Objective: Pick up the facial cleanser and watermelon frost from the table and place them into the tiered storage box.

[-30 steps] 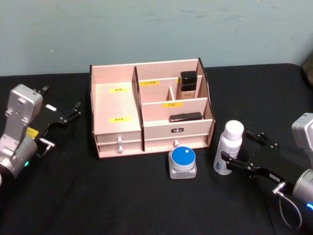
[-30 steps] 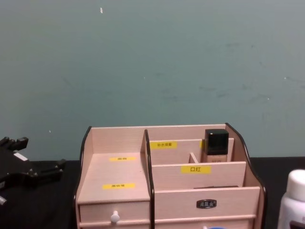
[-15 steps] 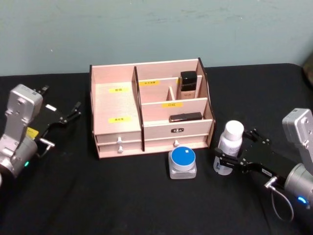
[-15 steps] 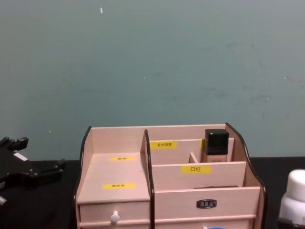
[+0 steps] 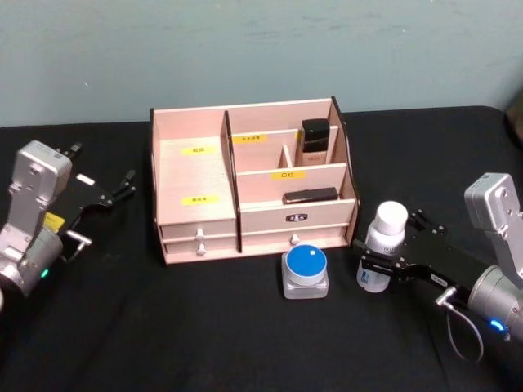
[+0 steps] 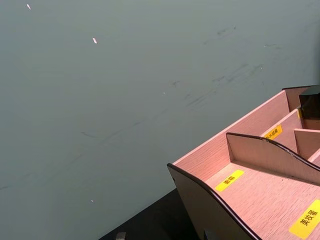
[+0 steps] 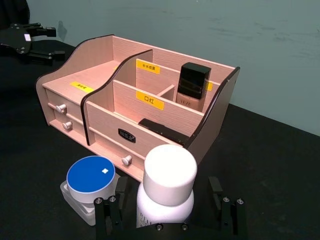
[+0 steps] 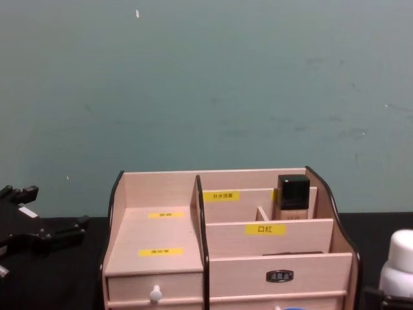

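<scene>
Facial cleanser [image 5: 382, 243] upright beside tiered storage box [image 5: 196, 175]; blue-lidded watermelon frost [image 5: 305, 269] in front

The tiered storage box [image 5: 196, 175] is pale matt wood with visible grain and dark edges, its yellow labels [image 5: 198, 199] papery. Matt black cloth [image 5: 204, 335] covers the table. The white bottle [image 5: 383, 238] looks smooth plastic.

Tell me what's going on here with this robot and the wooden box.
The right gripper is reaching for the white bottle, which stands upright on the black table to the right of the tiered storage box. Its fingers sit open on either side of the bottle, not yet closed on it. A blue-lidded jar rests on the table just in front of the box's drawers. The left gripper is parked off to the left of the box, holding nothing.
</scene>
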`<action>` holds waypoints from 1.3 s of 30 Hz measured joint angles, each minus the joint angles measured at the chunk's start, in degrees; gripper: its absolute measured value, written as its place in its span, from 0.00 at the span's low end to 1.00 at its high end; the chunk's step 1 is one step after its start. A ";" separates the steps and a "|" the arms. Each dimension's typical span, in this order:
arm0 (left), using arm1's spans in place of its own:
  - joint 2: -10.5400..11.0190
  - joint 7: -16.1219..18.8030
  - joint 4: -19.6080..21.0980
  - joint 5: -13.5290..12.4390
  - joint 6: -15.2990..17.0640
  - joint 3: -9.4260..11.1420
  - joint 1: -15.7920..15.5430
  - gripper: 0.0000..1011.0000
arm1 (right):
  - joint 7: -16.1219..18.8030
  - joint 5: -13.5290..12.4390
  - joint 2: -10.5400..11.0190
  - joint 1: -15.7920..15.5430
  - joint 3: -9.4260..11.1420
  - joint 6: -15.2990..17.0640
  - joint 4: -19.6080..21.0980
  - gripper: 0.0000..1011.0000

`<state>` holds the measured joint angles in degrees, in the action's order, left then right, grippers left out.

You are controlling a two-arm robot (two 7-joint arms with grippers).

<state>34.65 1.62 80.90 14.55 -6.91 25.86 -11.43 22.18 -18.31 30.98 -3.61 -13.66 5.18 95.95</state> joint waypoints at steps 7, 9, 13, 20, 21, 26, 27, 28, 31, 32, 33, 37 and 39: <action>0.00 0.00 0.00 0.00 0.00 0.00 0.00 1.00 | -0.09 -0.03 0.10 -0.15 0.02 -0.04 0.09 0.99; 0.00 0.00 0.00 0.00 0.00 0.00 0.00 1.00 | -0.13 -0.05 0.13 -0.18 0.02 -0.07 0.12 0.99; 0.00 0.00 0.00 0.00 0.00 0.00 0.01 1.00 | -0.19 -0.05 0.16 -0.22 0.03 -0.11 0.17 0.94; 0.00 0.00 0.00 0.00 0.00 0.00 0.00 1.00 | -0.25 -0.05 0.20 -0.27 0.03 -0.17 0.22 0.75; 0.00 0.00 0.00 0.00 0.00 0.00 0.00 1.00 | -0.25 -0.05 0.20 -0.27 0.03 -0.18 0.23 0.73; 0.00 0.00 0.00 0.00 0.00 0.00 0.00 1.00 | -0.28 -0.04 0.23 -0.30 0.03 -0.20 0.25 0.61; 0.00 0.00 0.00 0.00 0.00 0.00 0.00 1.00 | -0.28 -0.04 0.23 -0.31 0.03 -0.21 0.25 0.60; 0.00 0.00 0.00 0.00 0.00 0.00 0.00 1.00 | -0.29 -0.04 0.24 -0.31 0.03 -0.21 0.25 0.60; 0.00 0.00 0.00 0.00 0.00 0.00 0.00 1.00 | -0.30 -0.04 0.25 -0.33 0.03 -0.22 0.27 0.60; 0.00 0.00 0.00 0.00 0.00 0.00 0.00 1.00 | -0.31 -0.04 0.26 -0.34 0.03 -0.23 0.28 0.60; 0.00 0.00 0.00 0.00 0.00 0.00 0.00 1.00 | -0.32 -0.04 0.26 -0.34 0.03 -0.23 0.28 0.60; 0.00 0.00 0.00 0.00 0.00 0.00 0.00 1.00 | -0.33 -0.04 0.26 -0.34 0.03 -0.25 0.30 0.60; 0.00 0.00 0.00 0.00 0.00 0.00 0.00 1.00 | -0.34 -0.04 0.26 -0.34 0.03 -0.26 0.30 0.60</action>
<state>34.65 1.62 80.90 14.55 -6.91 25.86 -11.43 21.85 -18.35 31.24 -3.95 -13.63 4.92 96.25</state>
